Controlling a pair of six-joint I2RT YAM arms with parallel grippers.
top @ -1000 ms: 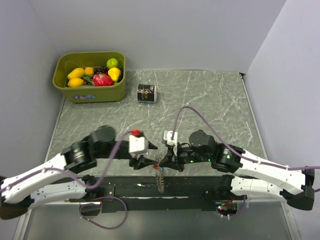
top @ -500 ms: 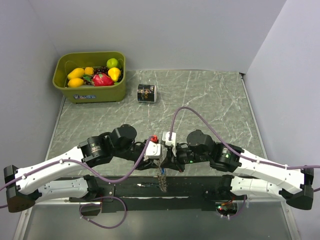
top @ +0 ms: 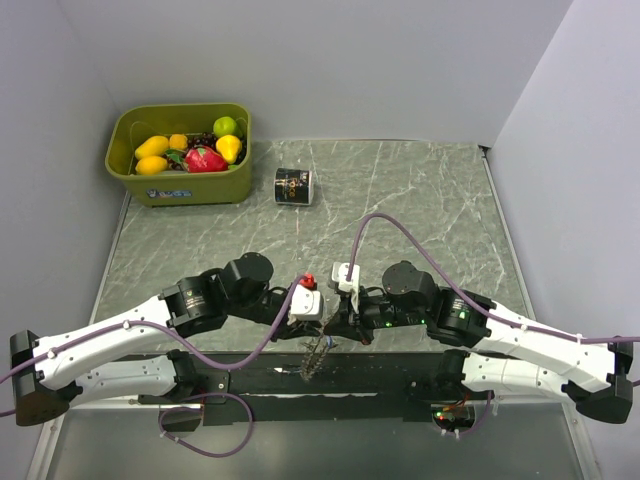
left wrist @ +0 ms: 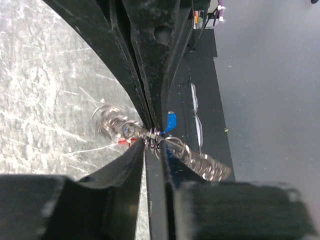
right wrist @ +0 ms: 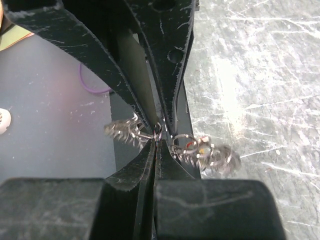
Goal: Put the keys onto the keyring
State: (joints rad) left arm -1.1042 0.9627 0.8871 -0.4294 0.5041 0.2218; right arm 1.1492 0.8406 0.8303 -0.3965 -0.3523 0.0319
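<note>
While keys (left wrist: 200, 162) already fringe the keyring (top: 316, 355) | right gripper (right wrist: 156, 142): clamped on its wire | left gripper (left wrist: 152, 145): slightly open, closing around it beside a blue-headed key (left wrist: 171, 121) | loose keys: none seen

A grey marble-patterned table (top: 420, 200) is filling the middle of the overhead view. Soft, even light is falling on it and glinting white off its polished top in both wrist views. Plain pale walls are closing it in: a back wall (top: 330, 60), a left wall (top: 50, 200) and a right wall (top: 580, 200). A black mounting strip (top: 270, 385) is running along the near edge.
</note>
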